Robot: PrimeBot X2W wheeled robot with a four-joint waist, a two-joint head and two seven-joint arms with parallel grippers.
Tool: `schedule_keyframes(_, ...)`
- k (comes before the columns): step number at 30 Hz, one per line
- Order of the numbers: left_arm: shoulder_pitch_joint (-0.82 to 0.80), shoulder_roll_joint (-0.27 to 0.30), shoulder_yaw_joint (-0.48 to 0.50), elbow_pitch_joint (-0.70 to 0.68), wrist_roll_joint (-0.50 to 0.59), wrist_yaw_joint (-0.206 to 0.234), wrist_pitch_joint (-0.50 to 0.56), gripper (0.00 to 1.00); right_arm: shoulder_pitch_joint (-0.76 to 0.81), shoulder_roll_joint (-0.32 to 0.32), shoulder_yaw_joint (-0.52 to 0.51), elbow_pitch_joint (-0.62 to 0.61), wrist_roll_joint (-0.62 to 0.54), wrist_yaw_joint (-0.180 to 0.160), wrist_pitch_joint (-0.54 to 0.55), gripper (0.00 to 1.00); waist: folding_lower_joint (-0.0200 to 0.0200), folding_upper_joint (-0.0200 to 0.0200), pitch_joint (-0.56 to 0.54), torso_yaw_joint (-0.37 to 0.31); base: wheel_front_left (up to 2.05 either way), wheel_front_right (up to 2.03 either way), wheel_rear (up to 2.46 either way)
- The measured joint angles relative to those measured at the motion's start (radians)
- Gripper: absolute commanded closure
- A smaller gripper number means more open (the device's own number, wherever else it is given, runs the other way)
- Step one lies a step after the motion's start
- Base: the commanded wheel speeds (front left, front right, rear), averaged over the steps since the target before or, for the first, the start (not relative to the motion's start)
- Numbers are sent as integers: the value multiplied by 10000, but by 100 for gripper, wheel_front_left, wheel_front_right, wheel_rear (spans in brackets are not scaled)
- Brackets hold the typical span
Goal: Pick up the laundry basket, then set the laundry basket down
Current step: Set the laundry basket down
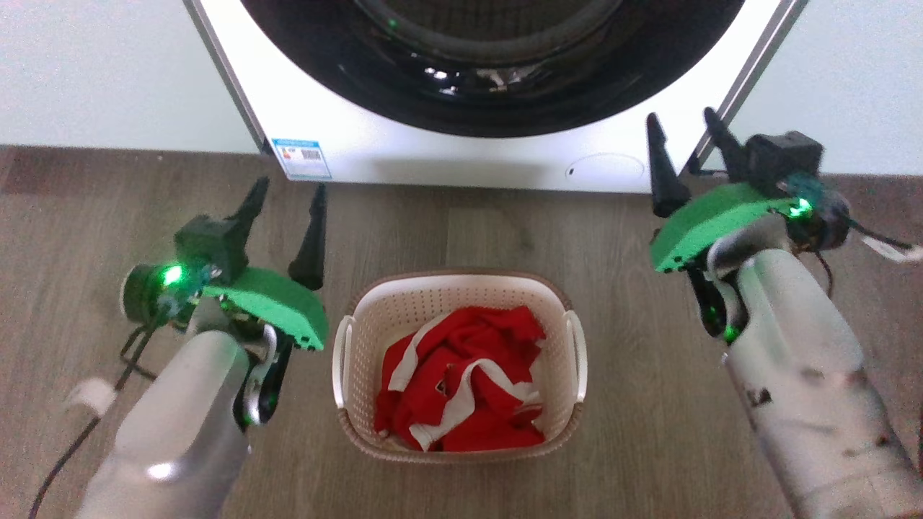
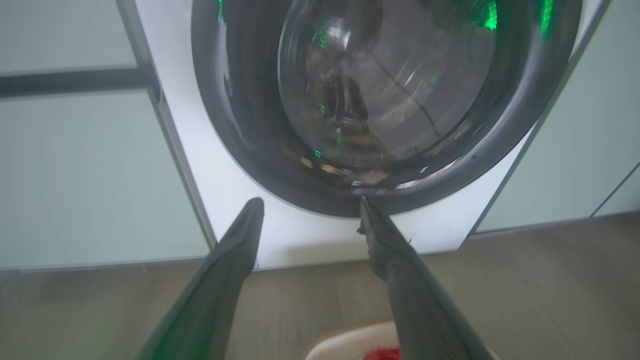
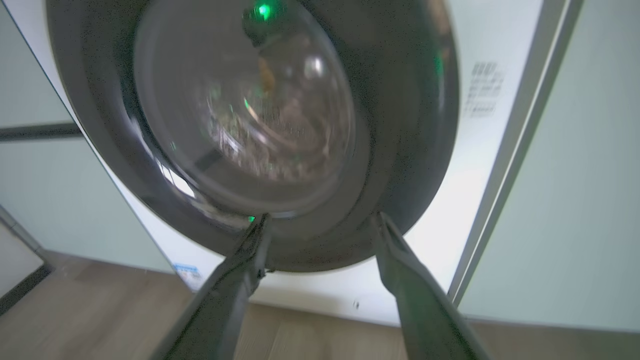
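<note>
The laundry basket (image 1: pixel 375 303) stands on the wooden floor in the middle of the head view, cream and perforated with a brownish rim and a white handle on each side. A crumpled red and white garment (image 1: pixel 461 375) lies inside it. My left gripper (image 1: pixel 288 194) hovers open to the basket's left, apart from it. To the right, my right gripper (image 1: pixel 681 126) is open and held higher, near the washer's lower corner. Low in the left wrist view, a corner of the laundry basket (image 2: pixel 345 345) peeks between the left gripper (image 2: pixel 310 205) fingers. The right gripper (image 3: pixel 320 220) points at the washer door.
A white washing machine (image 1: pixel 461 155) with a dark round door (image 2: pixel 380 100) stands just behind the basket. Pale wall panels (image 1: pixel 108 72) flank it on both sides. Cables trail from both wrists. Open wooden floor (image 1: pixel 634 432) surrounds the basket.
</note>
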Motion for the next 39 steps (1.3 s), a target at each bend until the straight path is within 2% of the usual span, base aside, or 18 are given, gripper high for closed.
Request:
schedule_keyframes(4,854,-69,1005,-1302,834,-19,-17,0,1101,4,-698,-1647,-472,0,-12,0,0,0,-305,-39,0,0,0)
schedule_keyframes(9,1983,-387,1914,-2545,1703,-123,-44,0,2365,31,-834,-3352,-999,0,-13,0,0,0,-611,-101,0,0,0)
schedule_keyframes(13,2865,-721,2326,-3218,2236,-454,-44,0,3286,73,-1172,-4165,-970,0,-59,0,0,0,-801,-163,0,0,0)
schedule_keyframes(21,4272,-1463,3221,-3672,2794,-777,-44,0,4897,96,-1463,-4809,-1007,0,-79,0,0,0,-1063,-273,0,0,0)
schedule_keyframes(26,4848,-1835,3712,-3848,2984,-1430,-44,0,5465,173,-1722,-5005,-1057,0,-79,0,0,0,-1171,-343,0,0,0)
schedule_keyframes(30,5165,-2004,3971,-3871,3154,-1768,-44,0,5830,192,-1709,-5112,-1147,0,-79,0,0,0,-1227,-369,0,0,0)
schedule_keyframes(39,5259,-2150,4178,-3854,3476,-1925,-44,0,5991,219,-1737,-5315,-1162,0,-79,0,0,0,-1187,-320,0,0,0)
